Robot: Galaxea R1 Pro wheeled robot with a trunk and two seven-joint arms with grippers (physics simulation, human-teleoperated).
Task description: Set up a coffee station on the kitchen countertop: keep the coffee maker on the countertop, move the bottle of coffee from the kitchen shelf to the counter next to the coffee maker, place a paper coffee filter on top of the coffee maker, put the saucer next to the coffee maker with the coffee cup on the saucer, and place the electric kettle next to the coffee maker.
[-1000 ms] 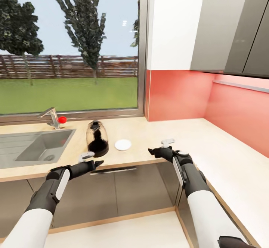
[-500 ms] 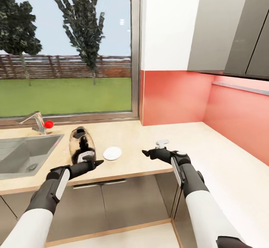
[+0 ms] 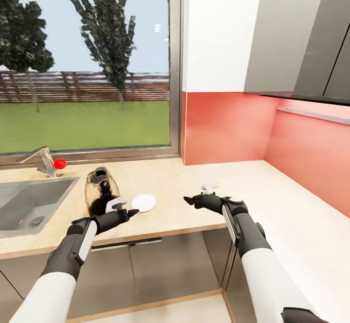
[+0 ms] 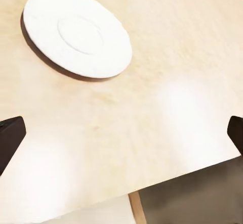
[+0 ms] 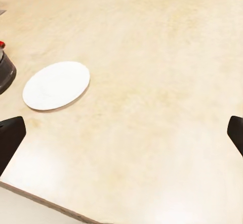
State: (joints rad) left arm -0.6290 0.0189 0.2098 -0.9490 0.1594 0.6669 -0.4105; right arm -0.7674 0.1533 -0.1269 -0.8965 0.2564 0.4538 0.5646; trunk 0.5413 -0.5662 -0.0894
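On the tan table, kettle beside saucer; left hand and right hand released — approach the saucer low

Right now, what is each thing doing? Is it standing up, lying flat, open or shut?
electric kettle: upright on the countertop, lid on.
saucer: lying flat beside the kettle, nothing on it.
left gripper: open, holding nothing.
right gripper: open, holding nothing.
tap: no water running.

Large window, coral backsplash, grey cabinets, steel sink
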